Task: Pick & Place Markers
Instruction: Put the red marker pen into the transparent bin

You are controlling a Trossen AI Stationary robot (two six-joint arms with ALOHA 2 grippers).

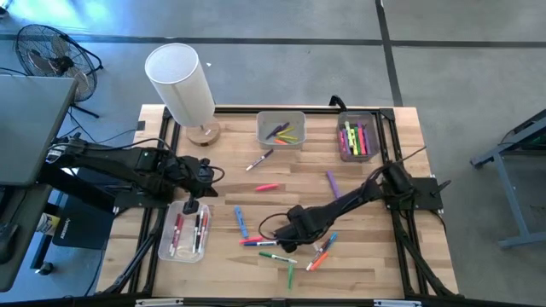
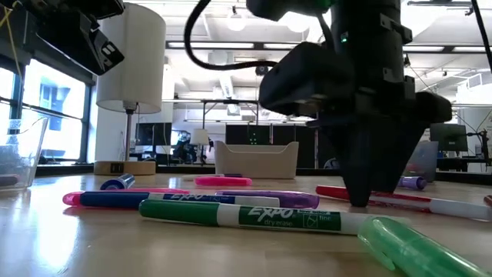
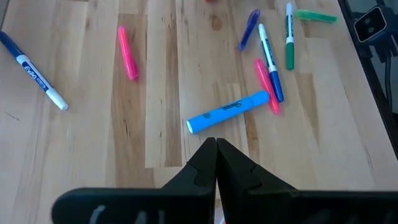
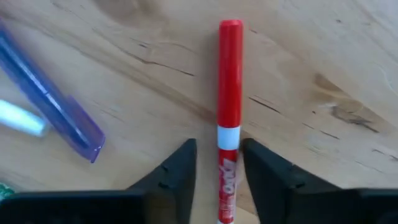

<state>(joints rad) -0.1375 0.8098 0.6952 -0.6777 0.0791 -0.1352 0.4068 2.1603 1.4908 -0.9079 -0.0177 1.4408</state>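
Markers lie scattered on the wooden table [image 1: 375,264]. A red marker [image 4: 229,81] with a white band lies flat on the wood; it shows again in the low view [image 2: 400,198]. My right gripper [image 4: 219,162] points straight down over it, open, one finger on each side of its barrel, down near the table top [image 2: 367,201]. In the high view it stands over the marker cluster [image 1: 294,234]. A purple marker [image 4: 53,112] lies beside it. My left gripper [image 3: 216,146] is shut and empty, raised at the table's left [image 1: 212,176], facing a blue highlighter [image 3: 227,112].
A clear bin [image 1: 183,232] with red markers sits at the near left. Two more bins [image 1: 280,128] [image 1: 358,136] with markers stand at the far side. A white lamp [image 1: 181,81] stands at the far left. Green markers [image 2: 246,215] lie toward the near edge.
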